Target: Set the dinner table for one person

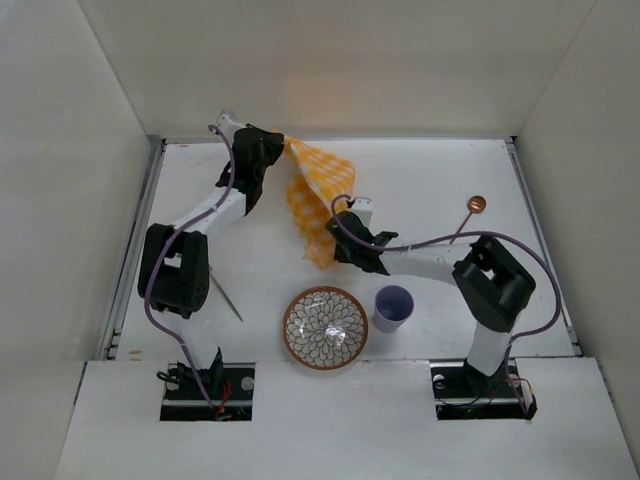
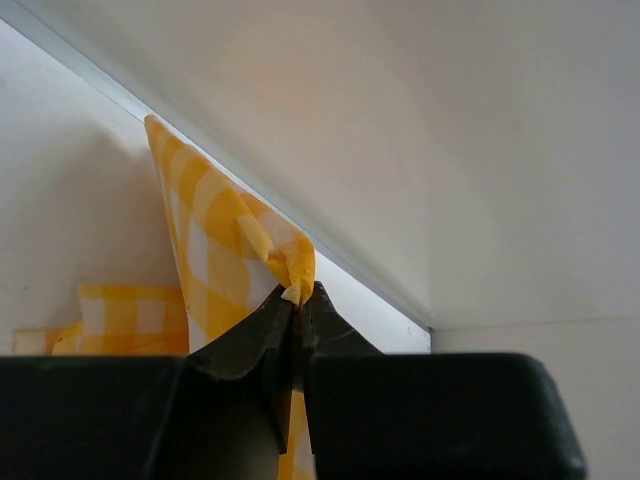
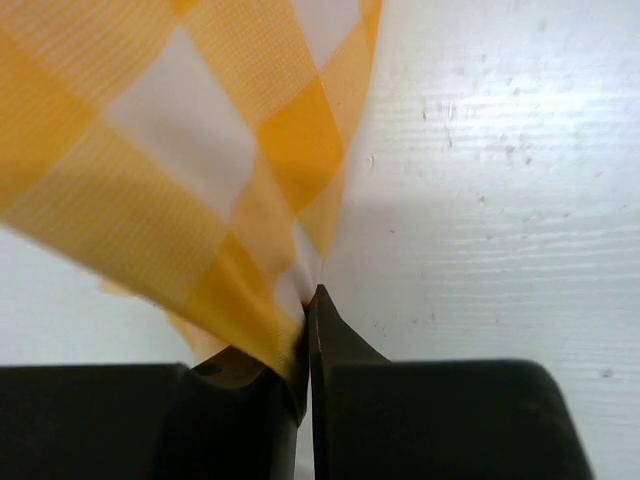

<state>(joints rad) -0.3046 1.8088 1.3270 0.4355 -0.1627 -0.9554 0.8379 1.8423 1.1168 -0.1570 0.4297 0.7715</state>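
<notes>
1. Currently, we are holding the yellow-and-white checked cloth (image 1: 310,195) with both pincers. The left pincer (image 2: 300,295) is clamping a bunched corner near the far wall. The right pincer (image 3: 308,300) is pinching a lower edge, nearer the middle. Both are closed tight on fabric.
2. Between the two grips the cloth is hanging lifted and twisted. We cannot tell whether its lowest fold is touching anything.
3. The desk (image 1: 430,190) is lying beneath everything as a wide matte white surface edged with pale walls.
4. We are judging the desk to be stiff, flat and fixed. It is offering nothing to take hold of, so we are treating it only as the surface to lay things on.
5. We are judging the cloth to be light, soft and floppy, slumping wherever it is unsupported. Neighbouring corners look like the best places to hold it, so that it is pulled flat.
6. A patterned bowl (image 1: 324,327) and a purple cup (image 1: 393,307) are sitting just beside each other near the front edge. A copper-headed spoon (image 1: 468,215) is lying well apart on the right.
7. We are expecting a sagging cloth edge could brush the bowl when spreading.
</notes>
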